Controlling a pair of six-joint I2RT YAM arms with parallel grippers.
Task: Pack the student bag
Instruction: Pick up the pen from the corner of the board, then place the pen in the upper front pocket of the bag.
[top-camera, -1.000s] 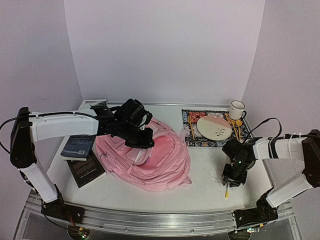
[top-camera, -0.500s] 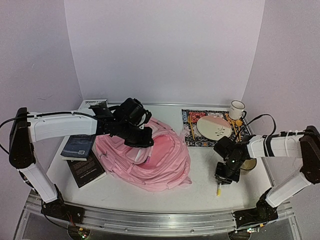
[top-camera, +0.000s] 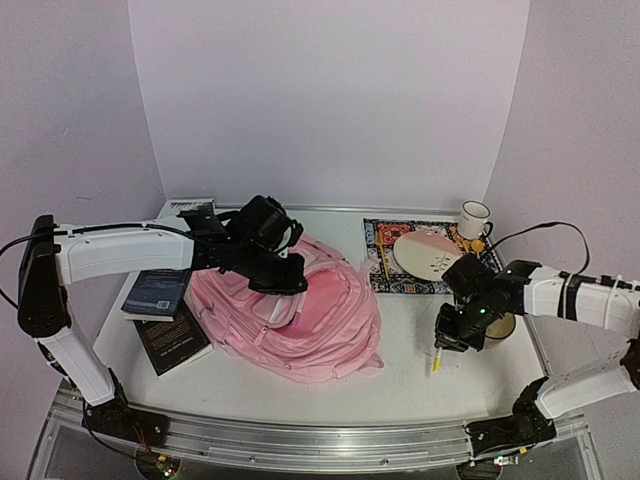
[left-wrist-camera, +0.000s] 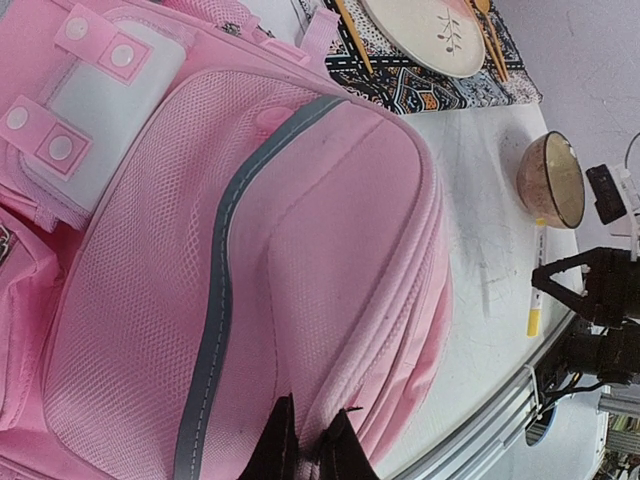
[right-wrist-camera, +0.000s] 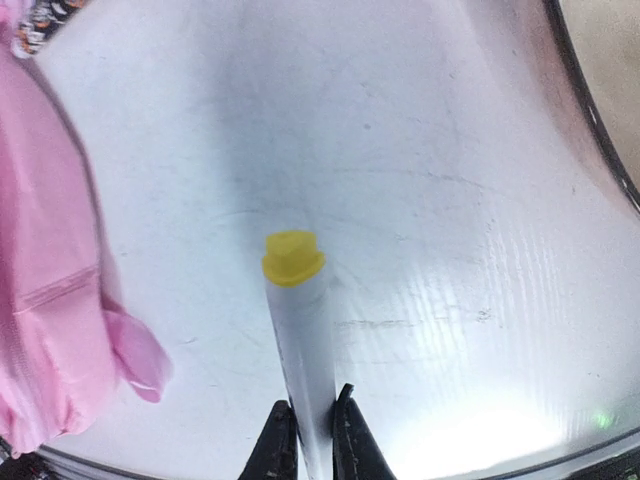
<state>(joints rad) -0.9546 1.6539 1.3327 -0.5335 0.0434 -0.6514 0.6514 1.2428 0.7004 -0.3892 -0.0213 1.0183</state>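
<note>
The left arm (top-camera: 125, 252) stretches level from its raised shoulder out to the right. Its wrist is bent downward and the left gripper (top-camera: 293, 284) is slightly open, fingertips apart. The right arm (top-camera: 580, 297) folds inward with its wrist pointing down. The right gripper (right-wrist-camera: 312, 425) clamps the barrel of a white, yellow-capped marker (right-wrist-camera: 303, 340).

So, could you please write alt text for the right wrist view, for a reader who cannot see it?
The right pincer, at the bottom edge, is shut on a white pen whose yellow cap points away from the camera, with the white table behind it. Part of the pink student bag fills the left edge.
</note>
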